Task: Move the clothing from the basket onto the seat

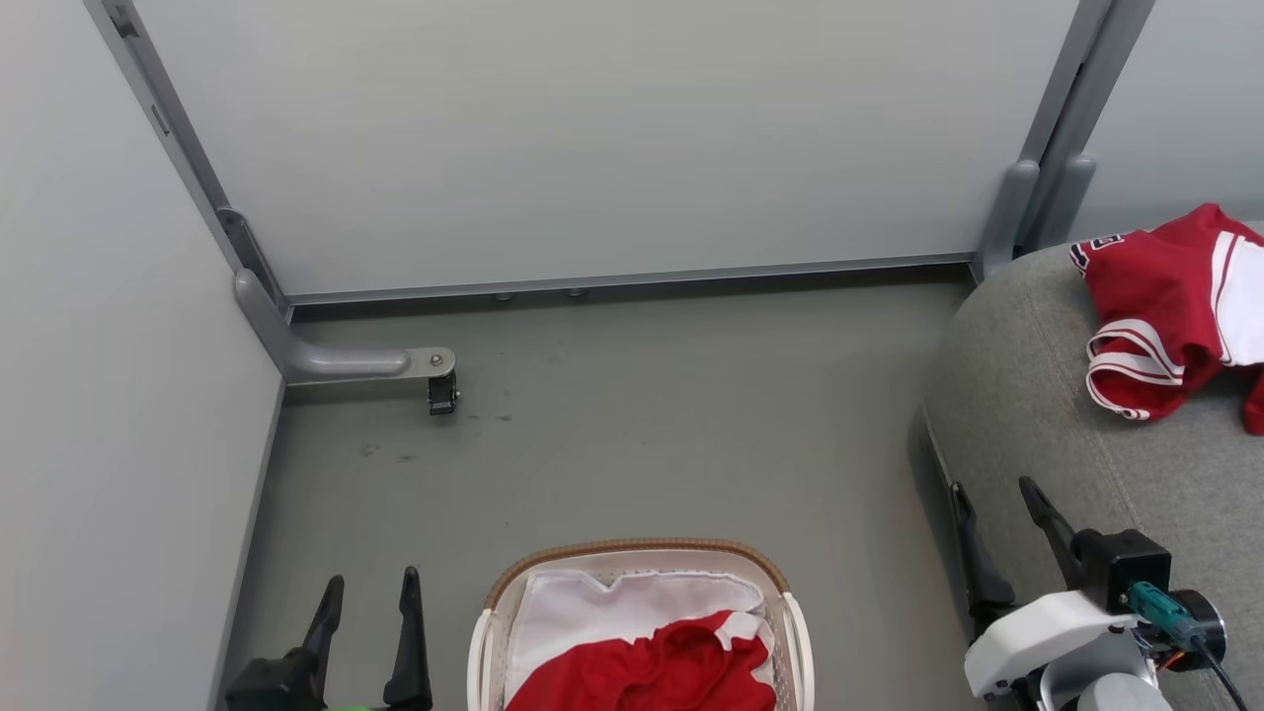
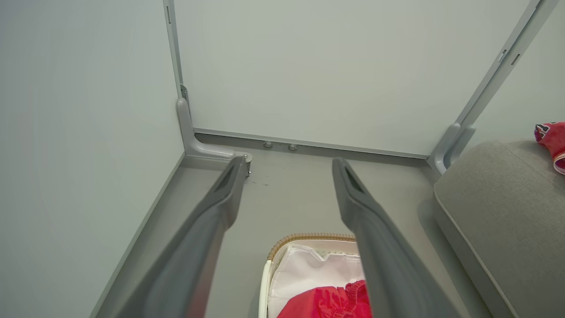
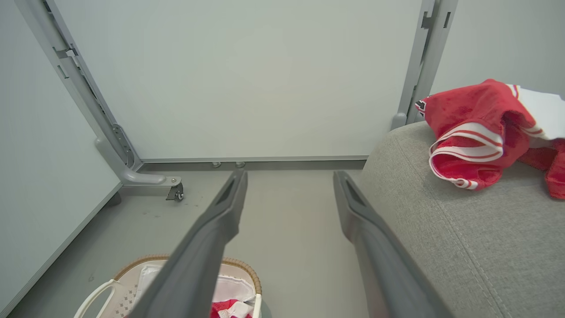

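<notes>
- The left claw is released: its 2 dark fingers stand apart with nothing between them.
- The right claw is released as well, with the fingers spread and nothing held.
- The basket stands on the grey floor, just to the right of the left claw and well to the left of the right claw. It is between the 2 claws, nearer to the left one.
- In the basket, 1 red garment lies bunched on the white liner cloth. It is to the right of the left claw's fingers and behind their tips, and no claw touches it.
- The seat is beside the right claw and extends to its right. The fingers point along the rounded left edge of the cushion; I cannot tell if they touch it.
- A second red garment, with white stripe trim, lies crumpled on the seat. It is ahead of the right claw and to its right, well apart from the fingertips.
- A pale partition panel stands ahead of both claws.
- A small caster on the panel's frame foot is ahead of the left claw, on the floor.
</notes>
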Robot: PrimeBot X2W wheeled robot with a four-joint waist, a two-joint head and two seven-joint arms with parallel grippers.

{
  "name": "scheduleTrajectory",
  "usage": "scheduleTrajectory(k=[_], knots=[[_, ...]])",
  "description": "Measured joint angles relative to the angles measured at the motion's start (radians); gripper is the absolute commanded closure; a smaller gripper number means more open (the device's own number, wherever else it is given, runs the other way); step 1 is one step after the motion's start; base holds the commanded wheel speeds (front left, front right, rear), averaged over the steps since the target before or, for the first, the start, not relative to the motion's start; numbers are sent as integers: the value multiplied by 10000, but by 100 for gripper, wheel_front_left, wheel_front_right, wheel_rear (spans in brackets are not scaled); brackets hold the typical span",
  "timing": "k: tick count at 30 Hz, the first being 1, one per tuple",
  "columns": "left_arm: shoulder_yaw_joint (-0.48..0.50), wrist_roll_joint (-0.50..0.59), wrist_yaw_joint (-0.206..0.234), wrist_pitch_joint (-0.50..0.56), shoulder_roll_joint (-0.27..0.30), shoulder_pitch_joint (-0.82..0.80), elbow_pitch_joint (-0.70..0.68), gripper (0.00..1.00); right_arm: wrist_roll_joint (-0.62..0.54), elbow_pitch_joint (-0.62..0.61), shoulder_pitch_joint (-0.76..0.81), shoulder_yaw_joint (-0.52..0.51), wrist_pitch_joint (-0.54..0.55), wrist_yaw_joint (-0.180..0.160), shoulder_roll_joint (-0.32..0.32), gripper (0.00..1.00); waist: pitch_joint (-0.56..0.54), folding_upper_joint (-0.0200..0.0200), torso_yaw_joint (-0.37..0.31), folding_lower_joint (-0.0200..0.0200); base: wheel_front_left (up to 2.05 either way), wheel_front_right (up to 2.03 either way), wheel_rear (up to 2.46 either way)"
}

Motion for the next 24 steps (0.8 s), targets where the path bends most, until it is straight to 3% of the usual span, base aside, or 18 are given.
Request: scheduleTrajectory(k=[6,13,24], knots=[[-466,347,-209,0,2,-549,123,0,-251,-318,-175,-134,0,0,2,0,281,0,-118,0,0,0,0],[-1244,537,-422,107,10,-2381,616,0,-575,-955,-809,-525,0,0,0,0,1031,0,-280,0,0,0,0],[-3016,1016,-554,403,236,-5236,2683,0,-531,-2042,-2061,-918,0,0,-6,0,2872,0,-796,0,0,0,0]])
